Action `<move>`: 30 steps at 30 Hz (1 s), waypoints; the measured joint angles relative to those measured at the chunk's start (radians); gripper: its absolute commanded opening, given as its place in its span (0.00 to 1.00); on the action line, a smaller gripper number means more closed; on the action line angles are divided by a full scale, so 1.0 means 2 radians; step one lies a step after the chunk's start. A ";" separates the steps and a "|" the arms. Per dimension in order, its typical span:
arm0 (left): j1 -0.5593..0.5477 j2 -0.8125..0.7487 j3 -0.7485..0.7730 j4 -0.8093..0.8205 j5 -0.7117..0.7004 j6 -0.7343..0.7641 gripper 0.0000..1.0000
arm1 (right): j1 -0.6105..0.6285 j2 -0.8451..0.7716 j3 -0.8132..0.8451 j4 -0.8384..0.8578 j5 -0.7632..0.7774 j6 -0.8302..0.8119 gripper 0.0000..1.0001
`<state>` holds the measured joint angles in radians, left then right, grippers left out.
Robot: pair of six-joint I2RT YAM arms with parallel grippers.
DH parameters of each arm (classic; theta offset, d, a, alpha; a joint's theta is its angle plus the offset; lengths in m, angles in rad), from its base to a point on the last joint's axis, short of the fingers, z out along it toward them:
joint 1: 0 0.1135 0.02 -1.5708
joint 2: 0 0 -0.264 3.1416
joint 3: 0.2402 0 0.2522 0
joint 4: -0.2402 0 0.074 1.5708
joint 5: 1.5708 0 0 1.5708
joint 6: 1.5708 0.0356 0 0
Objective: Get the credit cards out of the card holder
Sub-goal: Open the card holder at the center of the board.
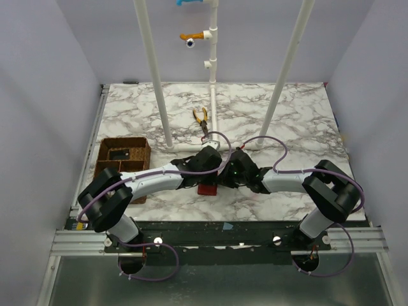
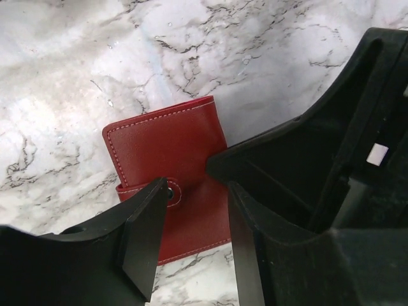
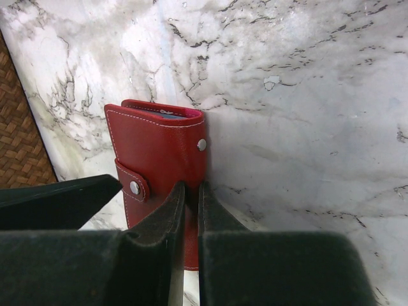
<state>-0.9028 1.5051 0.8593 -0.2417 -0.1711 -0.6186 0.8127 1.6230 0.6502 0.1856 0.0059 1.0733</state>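
Note:
The red card holder (image 1: 207, 189) lies on the marble table between both grippers, folded shut with its snap strap (image 3: 134, 185) fastened. My right gripper (image 3: 192, 186) is shut on the card holder's (image 3: 159, 146) right edge, fingers nearly touching. My left gripper (image 2: 197, 188) is open above the card holder (image 2: 169, 140); its left fingertip (image 2: 153, 210) sits at the strap's snap. The black bulk at the right of the left wrist view is my right gripper (image 2: 306, 172). Card edges show at the holder's top opening.
A brown woven compartment tray (image 1: 121, 159) stands at the left, its corner in the right wrist view (image 3: 16, 127). Yellow-handled pliers (image 1: 201, 119) lie at the back by the white pipe frame (image 1: 156, 83).

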 measured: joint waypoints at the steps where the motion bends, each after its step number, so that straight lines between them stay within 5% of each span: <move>1: -0.005 0.011 0.009 -0.003 -0.006 0.002 0.42 | 0.000 0.000 0.000 0.000 0.000 0.000 0.01; 16: -0.034 0.068 0.055 -0.075 -0.097 0.005 0.39 | 0.000 0.003 0.000 0.000 0.000 0.000 0.01; 30: -0.037 0.075 0.063 -0.084 -0.112 0.006 0.00 | -0.001 0.006 0.000 0.001 -0.002 0.002 0.01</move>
<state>-0.9775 1.6547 0.9855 -0.4088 -0.3943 -0.6060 0.8112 1.6341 0.6506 0.1867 0.0010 1.0771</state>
